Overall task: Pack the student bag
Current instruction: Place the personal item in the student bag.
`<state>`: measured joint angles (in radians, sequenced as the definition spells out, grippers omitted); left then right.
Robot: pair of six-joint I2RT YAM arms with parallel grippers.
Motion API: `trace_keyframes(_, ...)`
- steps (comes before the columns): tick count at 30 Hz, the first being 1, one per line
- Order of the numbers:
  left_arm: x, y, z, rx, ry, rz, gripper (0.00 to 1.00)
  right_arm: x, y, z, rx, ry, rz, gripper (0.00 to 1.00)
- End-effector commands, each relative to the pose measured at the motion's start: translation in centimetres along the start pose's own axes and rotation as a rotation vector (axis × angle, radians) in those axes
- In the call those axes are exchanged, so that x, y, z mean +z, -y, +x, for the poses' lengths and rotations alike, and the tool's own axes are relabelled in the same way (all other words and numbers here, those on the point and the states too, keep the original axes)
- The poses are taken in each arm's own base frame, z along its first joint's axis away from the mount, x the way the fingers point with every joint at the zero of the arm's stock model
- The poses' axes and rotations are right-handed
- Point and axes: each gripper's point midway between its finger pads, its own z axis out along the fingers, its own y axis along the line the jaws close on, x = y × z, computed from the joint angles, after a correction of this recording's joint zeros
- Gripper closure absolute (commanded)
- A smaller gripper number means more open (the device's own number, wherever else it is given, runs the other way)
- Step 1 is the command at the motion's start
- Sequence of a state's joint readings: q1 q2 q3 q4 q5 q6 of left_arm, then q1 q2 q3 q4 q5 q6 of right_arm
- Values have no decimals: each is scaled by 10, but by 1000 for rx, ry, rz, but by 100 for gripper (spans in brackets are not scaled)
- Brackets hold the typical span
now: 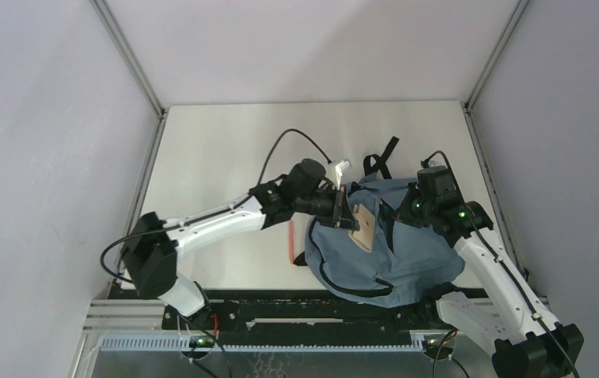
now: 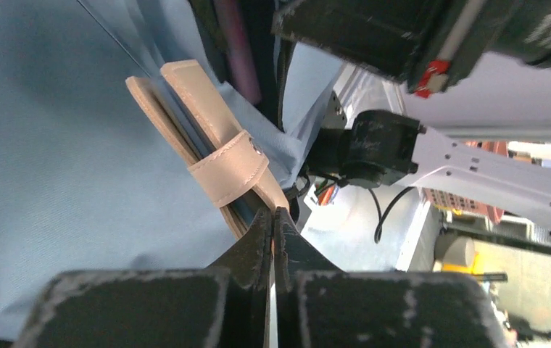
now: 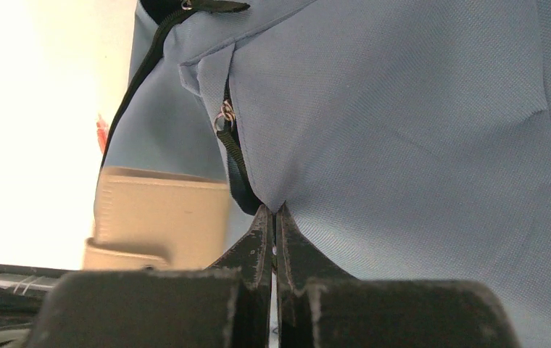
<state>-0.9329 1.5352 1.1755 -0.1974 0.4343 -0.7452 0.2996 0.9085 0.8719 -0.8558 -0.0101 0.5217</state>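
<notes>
Your left gripper (image 2: 272,217) has its jaws pressed flat together, tips meeting right at the lower end of a beige case (image 2: 211,138). A corner of that case is pinched between them. The case is tilted, with a beige strap (image 2: 229,177) wrapped across its middle, and it is held up in front of the blue fabric of the bag (image 1: 407,260).

Your right gripper (image 3: 273,214) is also fully closed, and a fold of the bag's fabric runs straight into its tips, so it has the cloth pinched. Just above those tips you see a black zipper line with a small metal pull (image 3: 223,119), and the case shows to the left of them.

From above, both arms meet over the upper part of the bag, left arm from the left, right arm from the right. The bag lies on the table (image 1: 217,157) at its near right part, black straps (image 1: 383,161) trailing off its far end. A thin red stick (image 1: 291,240) lies on the table just left of the bag.
</notes>
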Motion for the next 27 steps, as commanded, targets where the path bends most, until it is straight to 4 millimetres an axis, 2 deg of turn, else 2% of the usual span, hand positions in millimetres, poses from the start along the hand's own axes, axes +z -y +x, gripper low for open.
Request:
trace_keyframes(1,13,40,-12,47,-10,146,100,-8,-18,-16,20,70,-92,100)
trace_keyframes(6,26,45,-13,44,-29,191,100,-8,-17,-15,17,65,-91,100)
trace_keyframes(9,26,51,-14,41,-32,220,100,-8,-17,-15,18,65,-93,100)
trace_keyframes(17,0,72,-18,90,23,255,100,-7,-16,-16,16,63,-82,100)
trace_keyframes(27,-4,85,-16,118,6,295,100,-5,-18,-17,17,59,-86,100)
